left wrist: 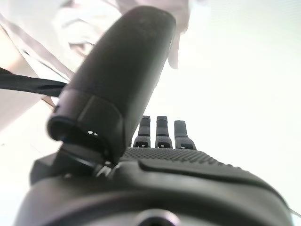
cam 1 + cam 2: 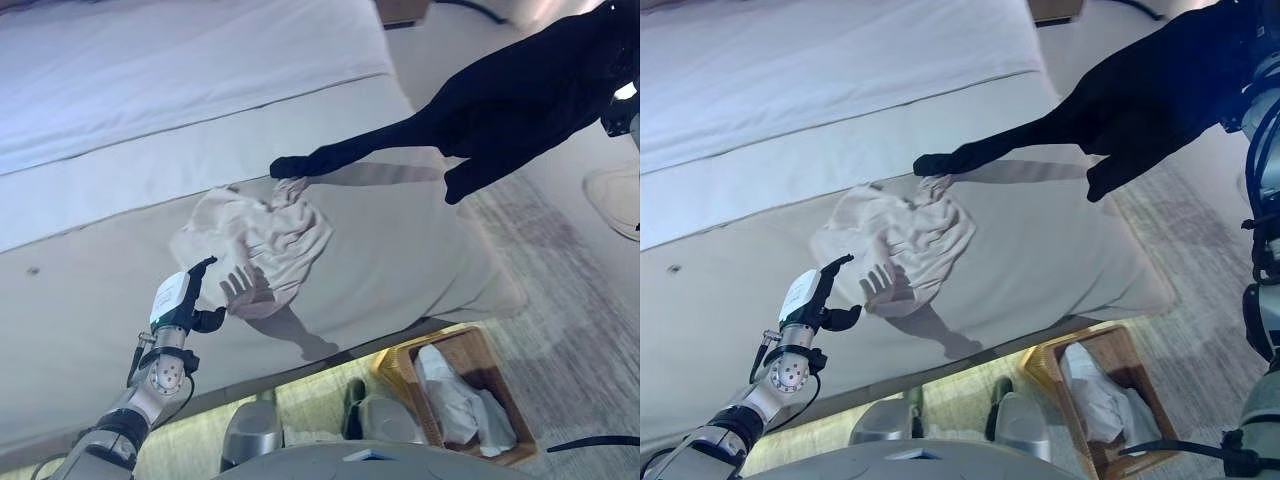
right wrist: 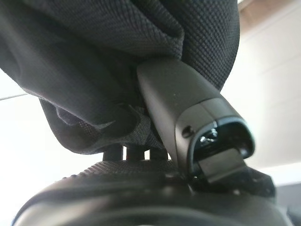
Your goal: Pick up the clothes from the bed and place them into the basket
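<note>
A cream garment (image 2: 265, 240) lies crumpled on the bed (image 2: 100, 210) near its front edge. My left hand (image 2: 190, 295) is open, fingers straight, just above the bed beside the garment's near side and holding nothing; it also shows in the left wrist view (image 1: 155, 179). My right hand (image 3: 141, 188) is shut on a black garment (image 2: 500, 100), with its thumb (image 3: 188, 108) pressed into the cloth. The black garment hangs high at the right, and one long end (image 2: 295, 165) trails down to the cream garment's far edge.
A wooden basket (image 2: 495, 365) stands on the carpet below the bed's front right corner, with white clothes (image 2: 455, 400) inside. A folded white duvet (image 2: 180, 60) covers the far part of the bed. A pale object (image 2: 615, 200) lies on the floor at the right.
</note>
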`<state>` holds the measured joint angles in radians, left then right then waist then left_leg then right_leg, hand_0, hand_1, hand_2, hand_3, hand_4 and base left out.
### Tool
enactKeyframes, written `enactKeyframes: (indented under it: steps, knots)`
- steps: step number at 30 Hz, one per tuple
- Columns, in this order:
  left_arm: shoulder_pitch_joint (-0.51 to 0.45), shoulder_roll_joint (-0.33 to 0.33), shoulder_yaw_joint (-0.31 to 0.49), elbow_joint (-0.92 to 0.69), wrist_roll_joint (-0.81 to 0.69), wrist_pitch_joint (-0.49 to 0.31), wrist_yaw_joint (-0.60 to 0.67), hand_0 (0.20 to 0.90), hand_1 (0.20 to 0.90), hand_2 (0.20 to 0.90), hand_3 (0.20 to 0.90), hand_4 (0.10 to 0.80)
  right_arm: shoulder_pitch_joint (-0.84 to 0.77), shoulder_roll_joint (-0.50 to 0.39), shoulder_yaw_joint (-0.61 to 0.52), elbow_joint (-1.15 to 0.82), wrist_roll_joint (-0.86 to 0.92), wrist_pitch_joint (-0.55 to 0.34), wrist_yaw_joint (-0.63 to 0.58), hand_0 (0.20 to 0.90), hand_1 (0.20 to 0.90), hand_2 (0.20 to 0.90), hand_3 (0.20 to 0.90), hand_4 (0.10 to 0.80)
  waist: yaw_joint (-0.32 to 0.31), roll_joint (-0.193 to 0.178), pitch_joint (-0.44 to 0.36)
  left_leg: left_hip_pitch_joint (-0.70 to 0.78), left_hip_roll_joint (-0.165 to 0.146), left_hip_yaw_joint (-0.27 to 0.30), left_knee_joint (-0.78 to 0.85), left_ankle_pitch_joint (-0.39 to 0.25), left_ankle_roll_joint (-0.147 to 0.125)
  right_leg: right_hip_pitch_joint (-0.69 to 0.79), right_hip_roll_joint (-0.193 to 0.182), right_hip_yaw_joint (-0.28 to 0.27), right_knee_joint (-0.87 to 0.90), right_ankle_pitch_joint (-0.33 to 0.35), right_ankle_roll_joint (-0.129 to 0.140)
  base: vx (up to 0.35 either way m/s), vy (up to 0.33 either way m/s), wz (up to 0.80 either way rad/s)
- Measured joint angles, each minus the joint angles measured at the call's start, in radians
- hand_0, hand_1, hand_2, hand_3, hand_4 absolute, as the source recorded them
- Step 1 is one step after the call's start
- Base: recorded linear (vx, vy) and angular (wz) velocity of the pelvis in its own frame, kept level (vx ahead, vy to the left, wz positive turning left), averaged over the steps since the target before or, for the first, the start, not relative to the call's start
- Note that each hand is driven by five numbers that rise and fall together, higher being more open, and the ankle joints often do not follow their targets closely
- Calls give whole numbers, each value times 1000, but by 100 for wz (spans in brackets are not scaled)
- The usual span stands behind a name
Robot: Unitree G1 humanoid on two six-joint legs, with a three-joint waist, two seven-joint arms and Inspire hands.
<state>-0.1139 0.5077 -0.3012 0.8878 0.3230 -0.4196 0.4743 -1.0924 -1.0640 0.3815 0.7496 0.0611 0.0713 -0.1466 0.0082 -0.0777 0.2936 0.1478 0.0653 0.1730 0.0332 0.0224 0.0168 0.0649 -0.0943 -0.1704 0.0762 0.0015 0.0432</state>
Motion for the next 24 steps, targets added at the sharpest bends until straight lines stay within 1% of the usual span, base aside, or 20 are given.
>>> enactKeyframes:
  steps: [2, 3, 4, 5, 6, 7, 9, 10, 12, 13, 14, 16, 17, 20, 23, 24]
  knots:
    - [-7, -11, -1, -1, 13, -3, 0, 900, 900, 900, 900, 800, 5, -52, -3, -17, 0, 0, 0, 300, 300, 300, 200, 100, -20, -1, -4, -4, 5, 12, 34, -5, -8, 26, 7, 18, -46, 14, -20, -22, 17, -35]
    - [-9, -14, -1, -1, 14, -4, 0, 900, 900, 900, 900, 800, 5, -71, -12, -21, 0, 0, 0, 300, 300, 300, 200, 100, -23, -1, -5, -24, 7, 24, 71, -23, -24, 27, 4, 33, -52, 20, -30, -12, 25, -32]
    - [-9, -19, -1, -1, 15, -5, -1, 900, 900, 900, 900, 800, 9, -95, -17, -28, 0, 0, -1, 300, 300, 300, 200, 100, -37, 2, -10, -34, 3, 20, 64, -62, -30, 25, 1, 49, -56, 21, -30, -8, 30, -33]
    - [-10, -26, -8, 0, 16, -10, -1, 900, 900, 900, 900, 800, 24, -130, -28, -47, 2, 2, -1, 300, 300, 300, 200, 100, -50, 27, -26, -19, 4, 20, -26, -42, -31, 10, 17, 55, -59, 20, -30, -2, 31, -38]
    - [-2, -26, -8, 0, 16, -19, -1, 900, 900, 900, 900, 800, 48, -144, -54, -64, 5, 2, -1, 300, 300, 300, 200, 100, -63, 53, -40, -7, 18, 40, -60, -12, -45, 1, 40, 72, -65, 20, -30, -6, 27, -39]
    - [-4, -22, -8, 8, 16, -18, -1, 900, 900, 900, 900, 800, 78, -151, -73, -79, 10, 3, -2, 300, 300, 300, 200, 100, -75, 52, -41, 6, 18, 42, -73, -7, -52, 2, 41, 81, -66, 21, -29, -12, 21, -38]
    - [-5, -23, -8, 17, 26, -20, -4, 900, 900, 900, 900, 800, 129, -176, -103, -106, 17, 3, -1, 300, 300, 300, 200, 100, -106, 51, -42, 23, 4, 51, -79, -7, -53, 10, 37, 91, -69, 21, -29, -15, 15, -27]
    - [-4, -22, -8, 21, 31, -23, -5, 900, 900, 900, 900, 800, 161, -177, -138, -117, 17, 3, -1, 300, 300, 300, 200, 100, -115, 52, -49, 29, 1, 60, -86, -7, -53, 10, 35, 104, -75, 25, -23, -17, 13, -33]
    - [-8, -17, -7, 23, 30, -23, -6, 900, 900, 900, 900, 800, 230, -188, -196, -132, 17, 3, -2, 300, 300, 300, 200, 100, -135, 51, -56, 42, 1, 77, -112, -7, -53, 10, 37, 117, -89, 27, -20, -21, 10, -28]
    - [-12, -15, -7, 28, 30, -23, -7, 900, 900, 900, 900, 800, 285, -194, -244, -135, 15, 3, -2, 300, 300, 300, 200, 100, -146, 49, -59, 46, -1, 90, -121, -7, -53, 8, 38, 132, -101, 32, -12, -20, 9, -26]
    - [-12, -16, -7, 32, 31, -23, -11, 900, 900, 900, 900, 800, 316, -195, -270, -137, 15, 3, -2, 300, 300, 300, 200, 100, -150, 48, -60, 48, -3, 98, -121, -7, -53, 9, 37, 137, -107, 37, -5, -13, 7, -27]
    - [-11, -14, -7, 32, 31, -24, -22, 900, 900, 900, 900, 800, 403, -199, -333, -150, 15, 2, -2, 300, 300, 300, 200, 100, -170, 46, -62, 50, -10, 106, -121, -7, -52, 6, 37, 154, -112, 37, -4, -11, 0, -19]
    - [-11, -13, -7, 33, 31, -25, -28, 900, 900, 900, 900, 800, 454, -199, -368, -161, 14, 2, -1, 300, 300, 300, 200, 100, -176, 46, -62, 49, -10, 115, -121, -7, -52, 1, 38, 162, -112, 37, -4, -10, -5, -24]
    - [-9, -13, -7, 33, 31, -32, -34, 900, 900, 900, 900, 800, 568, -199, -426, -167, 13, 2, 0, 300, 300, 300, 200, 100, -192, 46, -62, 49, -9, 133, -122, -8, -52, -9, 43, 184, -113, 38, -4, 11, -5, -20]
    - [-9, -14, -8, 33, 33, -53, -35, 900, 900, 900, 900, 800, 711, -198, -506, -166, 10, 1, 2, 300, 300, 300, 200, 100, -212, 51, -67, 50, 5, 138, -122, -21, -56, -11, 58, 189, -113, 37, -3, 21, -10, -7]
    - [-9, -14, -8, 33, 33, -53, -35, 900, 900, 900, 900, 800, 711, -198, -506, -166, 10, 1, 2, 300, 300, 300, 200, 100, -212, 51, -67, 50, 5, 138, -122, -21, -56, -11, 58, 189, -113, 37, -3, 27, -20, -10]
